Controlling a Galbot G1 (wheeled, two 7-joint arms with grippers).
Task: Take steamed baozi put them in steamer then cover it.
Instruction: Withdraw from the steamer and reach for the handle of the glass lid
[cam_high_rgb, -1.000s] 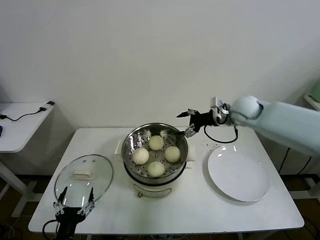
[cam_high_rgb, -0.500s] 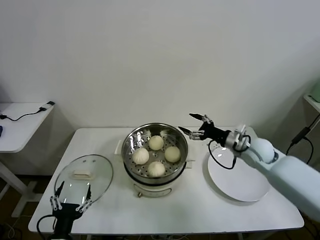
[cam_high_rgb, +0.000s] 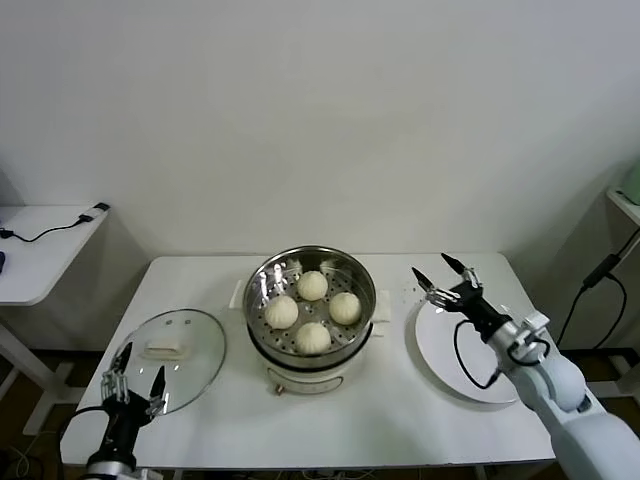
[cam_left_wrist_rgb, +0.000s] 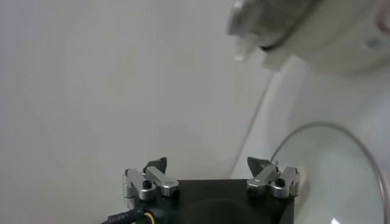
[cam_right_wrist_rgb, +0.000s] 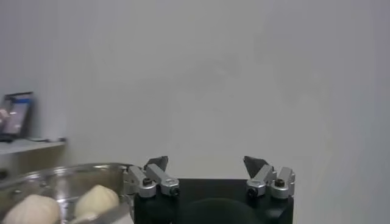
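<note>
From the head view: four steamed baozi (cam_high_rgb: 313, 311) sitting inside the steamer (cam_high_rgb: 311, 312) at the middle of the white table (cam_high_rgb: 400, 420), nothing left on the white plate (cam_high_rgb: 478, 345) to its right. Cover (cam_high_rgb: 167, 359) lying flat on the table to the left of the steamer, well apart from it, white handle (cam_high_rgb: 164, 349) facing up. Left gripper (cam_high_rgb: 132, 381) at the near table edge, just beside the cover's near rim, jaws spread wide and holding nothing. Right gripper (cam_high_rgb: 445, 279) over the far edge of the plate, jaws likewise spread, empty, clear of the steamer. From the left wrist view: left gripper (cam_left_wrist_rgb: 210, 177) with both fingertips parted and nothing between them; curved metal rim of the cover (cam_left_wrist_rgb: 332, 170) showing just past them. From the right wrist view: right gripper (cam_right_wrist_rgb: 207, 173) gaping and empty, steamer rim (cam_right_wrist_rgb: 67, 173) and two baozi (cam_right_wrist_rgb: 95, 199) off to one side. Buns judged done; covering judged the step left. Glass cover likely rigid, fairly heavy, smooth and breakable, awkward to pinch by its thin rim; best taken by the white central handle and set down level on the pot.
</note>
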